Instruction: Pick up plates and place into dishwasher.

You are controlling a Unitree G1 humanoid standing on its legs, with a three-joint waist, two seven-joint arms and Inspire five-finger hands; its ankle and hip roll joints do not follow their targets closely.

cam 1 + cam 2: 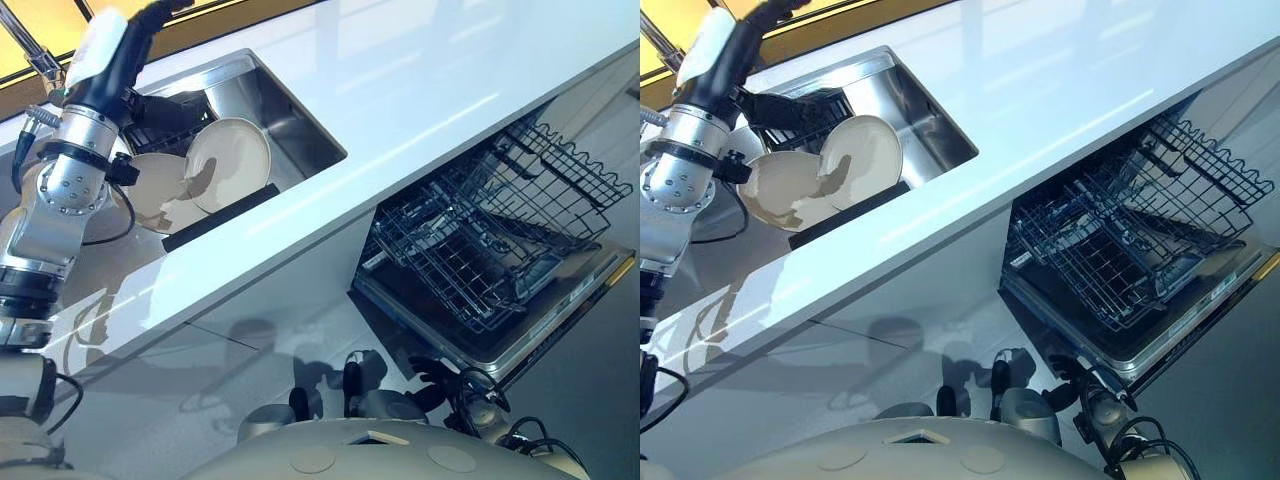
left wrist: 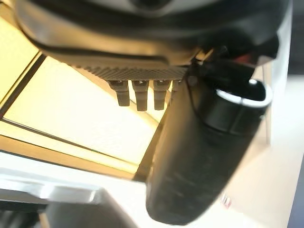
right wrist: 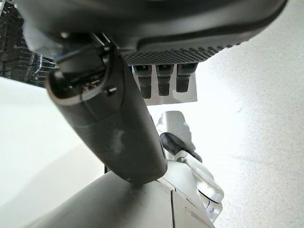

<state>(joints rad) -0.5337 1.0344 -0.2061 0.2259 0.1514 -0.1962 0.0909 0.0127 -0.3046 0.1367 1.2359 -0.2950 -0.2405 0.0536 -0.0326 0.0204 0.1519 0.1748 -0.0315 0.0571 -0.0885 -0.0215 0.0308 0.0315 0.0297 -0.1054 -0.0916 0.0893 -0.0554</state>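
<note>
An open dishwasher (image 1: 500, 290) sits under the front edge of a glossy white countertop (image 1: 420, 90), its door folded down and one dark wire rack (image 1: 480, 235) drawn out over it, the tines standing bare. Farther along the counter, a stainless steel sink (image 1: 290, 120) is sunk into the top, and two cream-coloured round plates lie inside it: a smaller plate (image 1: 228, 165) propped on edge, its glazed face catching the light, and a larger plate (image 1: 155, 190) leaning just beside and partly behind it toward the sink's left end. Both rest over a dark mat or tray (image 1: 220, 215) at the sink's front wall, with a black wire dish rack (image 1: 165, 120) behind them at the back of the basin. The left arm reaches in over the sink's left end, and the left hand (image 2: 199, 156) shows in its own wrist view with the thumb straight and the fingers (image 2: 142, 97) hanging straight in a row, spread off the thumb and gripping nothing, a yellow-lit window behind it. The right hand (image 3: 118, 137) shows in its wrist view with thumb and fingers (image 3: 164, 80) likewise extended and apart, holding nothing above the pale floor. A faucet (image 1: 35, 55) stands at the counter's far left corner.
</note>
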